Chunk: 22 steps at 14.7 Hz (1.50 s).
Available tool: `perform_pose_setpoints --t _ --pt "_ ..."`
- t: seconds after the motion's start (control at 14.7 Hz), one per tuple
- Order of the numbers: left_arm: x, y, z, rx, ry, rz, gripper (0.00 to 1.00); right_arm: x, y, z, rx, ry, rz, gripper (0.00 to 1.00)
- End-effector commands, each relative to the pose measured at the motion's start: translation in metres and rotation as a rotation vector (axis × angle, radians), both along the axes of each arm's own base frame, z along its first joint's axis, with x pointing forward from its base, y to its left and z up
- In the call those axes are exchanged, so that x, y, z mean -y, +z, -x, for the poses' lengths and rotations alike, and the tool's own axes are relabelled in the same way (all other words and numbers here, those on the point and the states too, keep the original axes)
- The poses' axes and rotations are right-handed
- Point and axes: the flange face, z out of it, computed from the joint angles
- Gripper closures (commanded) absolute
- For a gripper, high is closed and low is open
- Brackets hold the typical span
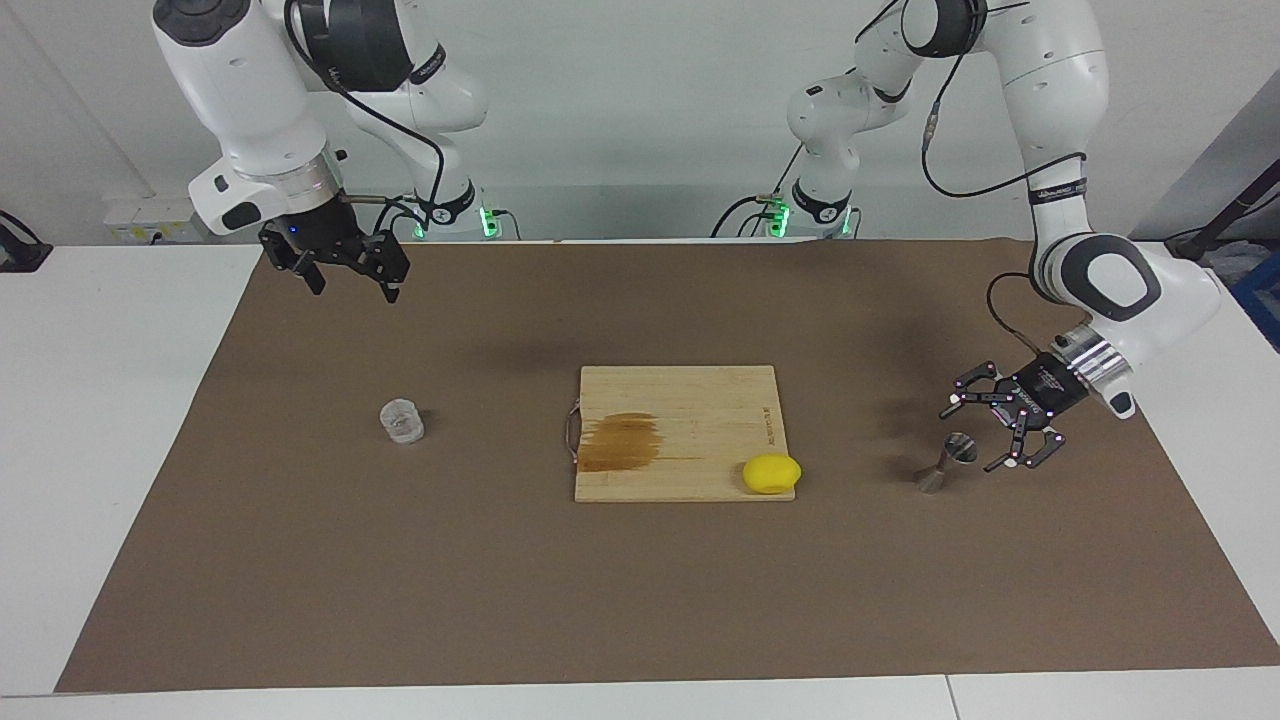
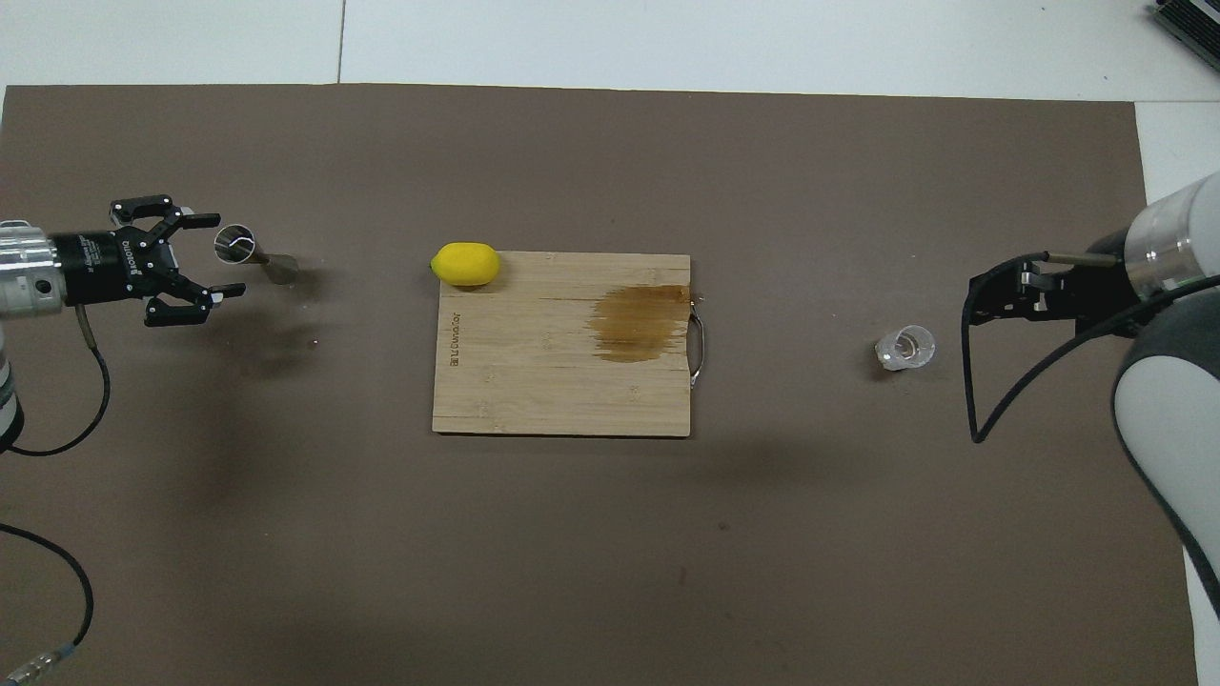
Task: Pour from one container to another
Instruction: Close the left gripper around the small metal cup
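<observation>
Steel, shiny and hourglass-shaped, the jigger [image 1: 946,463] stands upright on the brown mat [image 1: 640,590] toward the left arm's end of the tabletop [image 1: 120,400], well apart from the wooden cutting board [image 1: 690,400] at the mat's middle; in the overhead view the jigger [image 2: 250,254] shows its open round mouth; the left hand [image 1: 982,436] is low just beside the jigger's upper cone, on the side away from the board, its fingers spread wide to either side of the rim with nothing between them, not touching the cone as far as the facing view shows; from overhead the left hand [image 2: 212,257] points along the tabletop at the jigger's mouth; the clear squat cup [image 1: 402,421] stands on the mat toward the right arm's end, well apart from the board, and appears in the overhead view as a small transparent ring [image 2: 905,347]; the right hand [image 1: 350,283] hangs high over the right arm's end of the mat, above and well clear of the cup, fingers parted and empty, the arm waiting; from overhead the right hand [image 2: 996,289] sits just beside the cup toward the mat's end; a yellow lemon [image 1: 771,473] rests on the board's corner farthest from the robots on the jigger's side; a brown stain [image 1: 622,442] marks the board near its metal handle [image 1: 571,432].
</observation>
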Motion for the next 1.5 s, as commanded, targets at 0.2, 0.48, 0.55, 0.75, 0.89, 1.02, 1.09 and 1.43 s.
perform_pose_setpoints --t 0.2,0.48,0.55,0.75,0.89,1.02,1.09,1.43 --pt "0.0118 -0.0006 0.0030 0.006 0.018 0.004 0.00 0.0029 0.0028 0.0037 0.005 -0.005 -0.001 0.00" --pt "0.0120 -0.0006 0.0030 0.004 0.019 0.007 0.11 0.0021 0.0028 0.0037 0.005 -0.003 -0.001 0.00" --pt "0.0120 -0.0006 0.0030 0.003 0.020 0.007 0.13 0.0029 0.0028 0.0037 0.005 -0.005 -0.001 0.00" --pt "0.0113 0.0004 0.0032 0.004 0.020 0.008 0.15 0.0029 0.0028 0.0037 0.005 -0.005 -0.001 0.00" --pt "0.0112 0.0004 0.0032 0.003 0.021 0.008 0.17 0.0029 0.0028 0.0037 0.005 -0.005 -0.001 0.00" --pt "0.0084 0.0003 0.0036 0.003 0.026 0.008 0.17 0.0029 0.0028 0.0037 0.005 -0.005 -0.001 0.00" --pt "0.0075 0.0003 0.0038 0.002 0.028 0.008 0.17 0.0029 0.0028 0.0037 0.005 -0.005 -0.001 0.00" --pt "0.0090 -0.0005 0.0033 -0.003 0.031 0.008 0.26 0.0021 0.0028 0.0037 0.005 -0.003 -0.001 0.00"
